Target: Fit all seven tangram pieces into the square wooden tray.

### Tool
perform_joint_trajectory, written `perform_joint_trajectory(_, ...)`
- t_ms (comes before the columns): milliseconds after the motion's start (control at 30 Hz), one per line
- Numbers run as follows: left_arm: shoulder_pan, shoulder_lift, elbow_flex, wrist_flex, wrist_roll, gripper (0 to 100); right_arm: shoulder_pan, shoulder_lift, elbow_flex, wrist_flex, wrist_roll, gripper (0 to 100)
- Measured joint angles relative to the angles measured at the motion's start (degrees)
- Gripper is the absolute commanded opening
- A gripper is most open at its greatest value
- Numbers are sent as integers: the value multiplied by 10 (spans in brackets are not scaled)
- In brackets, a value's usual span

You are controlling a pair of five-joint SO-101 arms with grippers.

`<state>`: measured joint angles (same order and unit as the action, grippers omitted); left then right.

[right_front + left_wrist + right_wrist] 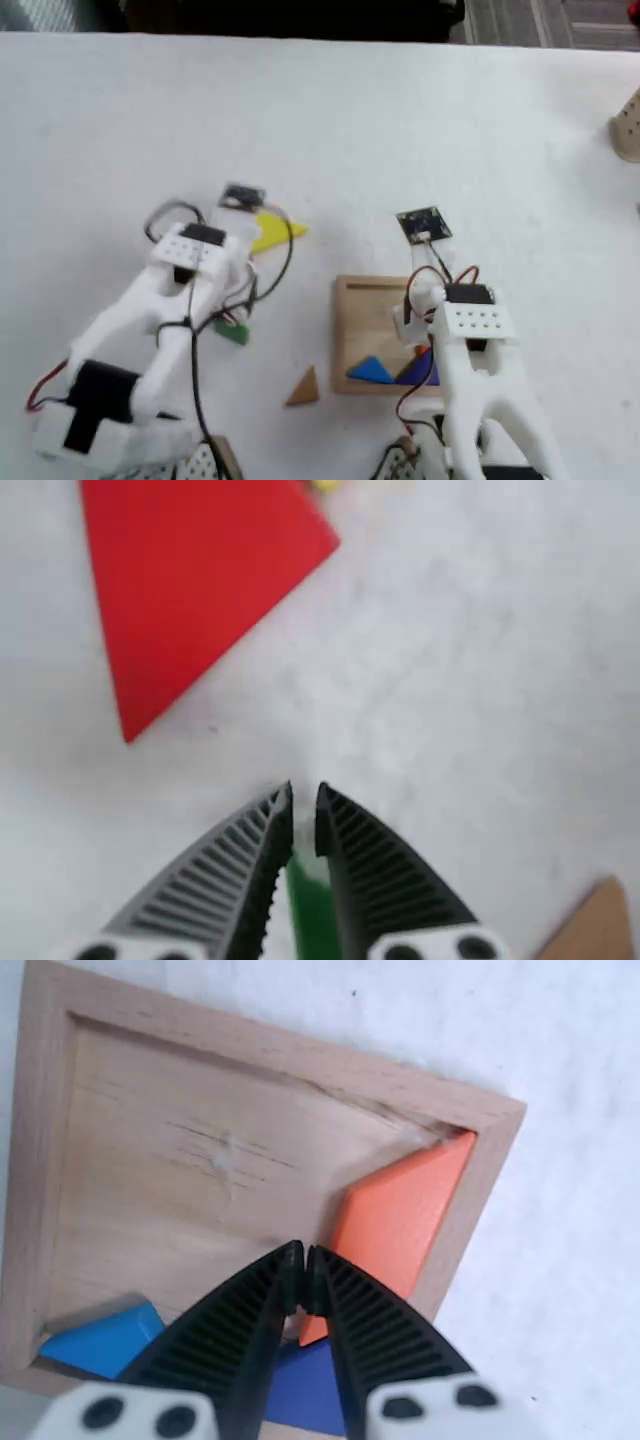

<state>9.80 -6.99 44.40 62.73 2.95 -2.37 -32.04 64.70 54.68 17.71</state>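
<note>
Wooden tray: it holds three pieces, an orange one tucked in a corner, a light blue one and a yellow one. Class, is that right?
Not quite: the third thing in the wooden tray is a dark blue piece, not a yellow one, as the right wrist view shows. The orange piece in the corner and the light blue piece stand.

— What is standing by the right edge of the table (400,110)?
— A beige perforated object (627,128) is sitting on the table there, partly cut off.
— And beyond the table's far edge?
— A dark strip (280,14) is running along most of it, and grey floor (560,20) with pale lines is showing past the table's far right corner.
— And the table itself?
— It is showing a plain white top.
</note>
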Motion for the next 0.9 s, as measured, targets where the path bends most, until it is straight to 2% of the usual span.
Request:
perform_joint_trajectory(233,-4,-4,-18,-4,-68,186,0,0,0,-2,0,19)
perform_joint_trajectory(567,-2,-21,-21,-2,-84,192,0,0,0,-2,2,19)
perform_joint_trajectory(767,-7,-162,29,65,-219,196,1,0,4,-10,2,21)
perform_joint_trajectory(900,-12,-293,94,87,-273,235,1,0,4,-12,2,21)
